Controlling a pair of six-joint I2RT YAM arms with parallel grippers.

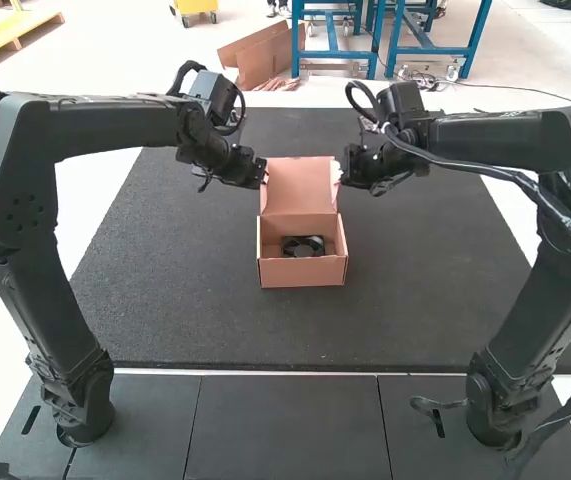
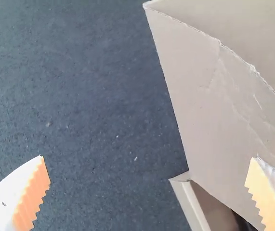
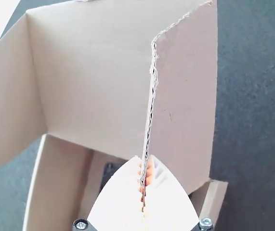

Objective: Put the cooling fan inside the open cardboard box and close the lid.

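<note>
The cardboard box [image 1: 302, 268] stands open mid-mat, its lid [image 1: 302, 185] upright at the far side. The black cooling fan [image 1: 303, 246] lies inside the box. My left gripper [image 1: 252, 173] is at the lid's left edge; in the left wrist view this gripper [image 2: 147, 161] is open, its orange pads [image 2: 31, 197] wide apart, with the lid's left side flap [image 2: 214, 110] reaching in between them. My right gripper [image 1: 343, 170] is at the lid's right edge, shut on the right side flap [image 3: 185, 106], whose edge runs between the fingers [image 3: 163, 197].
The black mat [image 1: 165, 260] covers the table around the box, with open room on every side. Both arms lean in from the sides above the mat's far half.
</note>
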